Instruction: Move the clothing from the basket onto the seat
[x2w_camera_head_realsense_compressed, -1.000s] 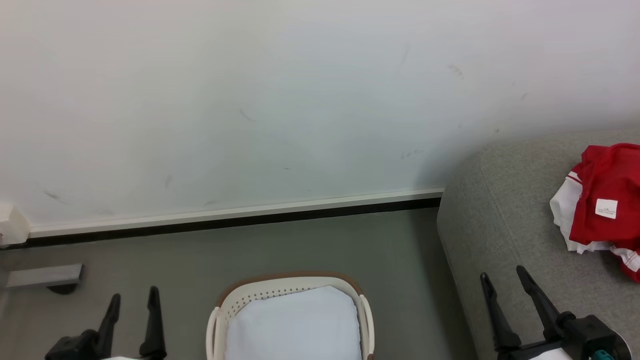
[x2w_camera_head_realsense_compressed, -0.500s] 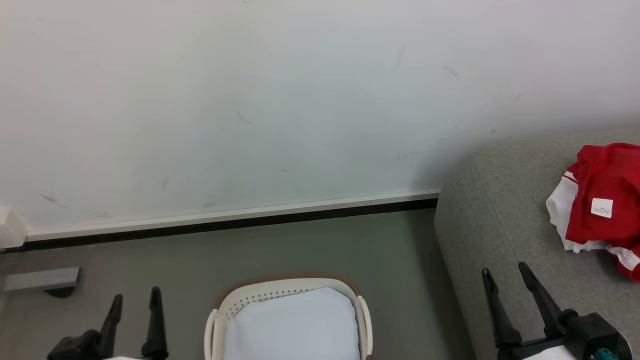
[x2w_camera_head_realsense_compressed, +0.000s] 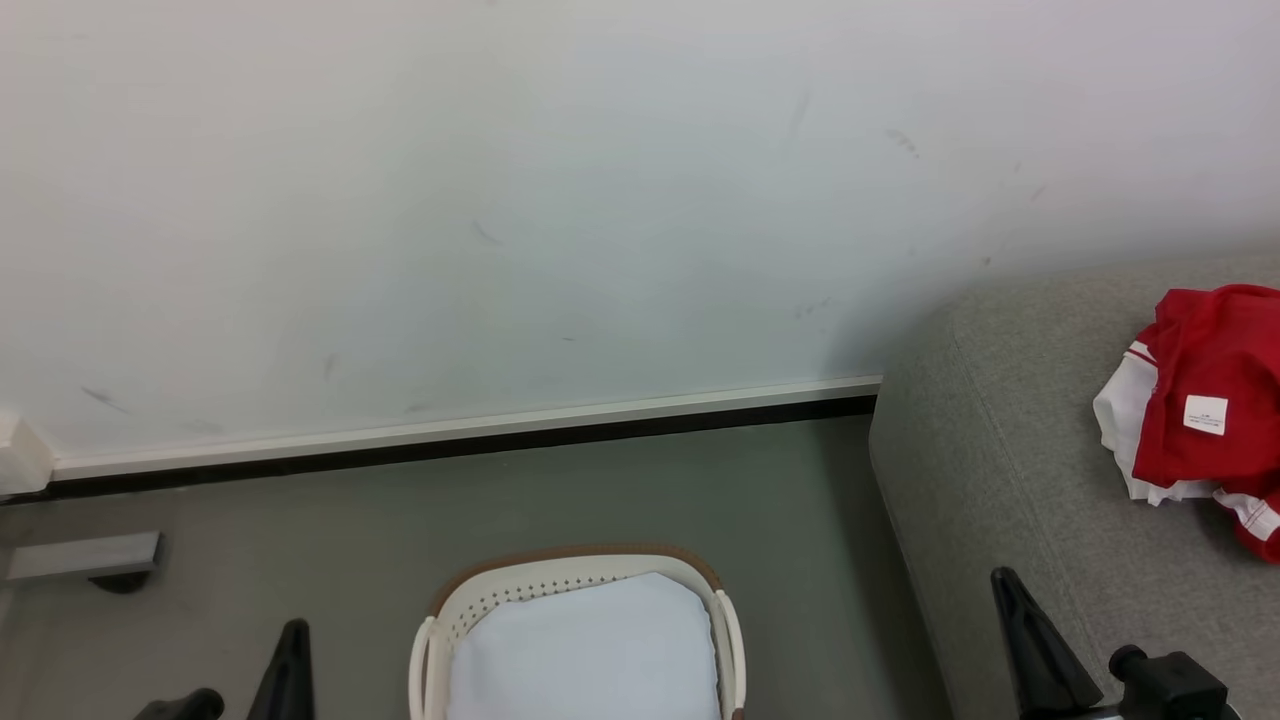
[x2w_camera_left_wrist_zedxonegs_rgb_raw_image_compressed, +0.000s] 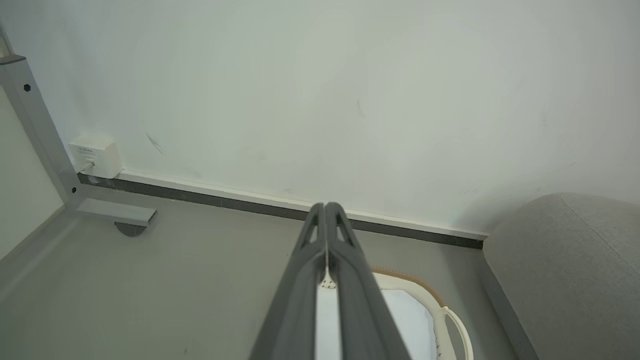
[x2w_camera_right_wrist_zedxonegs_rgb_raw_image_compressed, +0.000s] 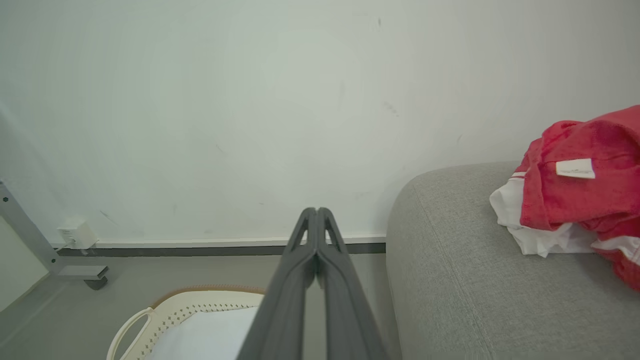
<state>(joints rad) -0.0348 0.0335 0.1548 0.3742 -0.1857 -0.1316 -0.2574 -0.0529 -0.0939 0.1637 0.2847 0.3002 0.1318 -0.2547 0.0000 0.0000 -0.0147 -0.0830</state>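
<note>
Head view: basket (x2w_camera_head_realsense_compressed: 578, 566) on floor, bottom centre; contains pale lining (x2w_camera_head_realsense_compressed: 585, 650). Red clothing (x2w_camera_head_realsense_compressed: 1225, 350) crumpled on sofa (x2w_camera_head_realsense_compressed: 1000, 450), white label up. Left gripper (x2w_camera_head_realsense_compressed: 293, 632) lower left; right gripper (x2w_camera_head_realsense_compressed: 1003, 582) lower right, at sofa edge.
Left wrist view: jaws pressed together; basket beyond fingers.
Right wrist view: jaws pressed together; clothing on sofa, well apart from basket.

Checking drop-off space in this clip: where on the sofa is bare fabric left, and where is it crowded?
The seat is bare from its rounded end beside the wall across to the clothing. Crowded: the head view's right edge, where the clothing lies bunched. The floor strip between basket and seat is also free.
</note>
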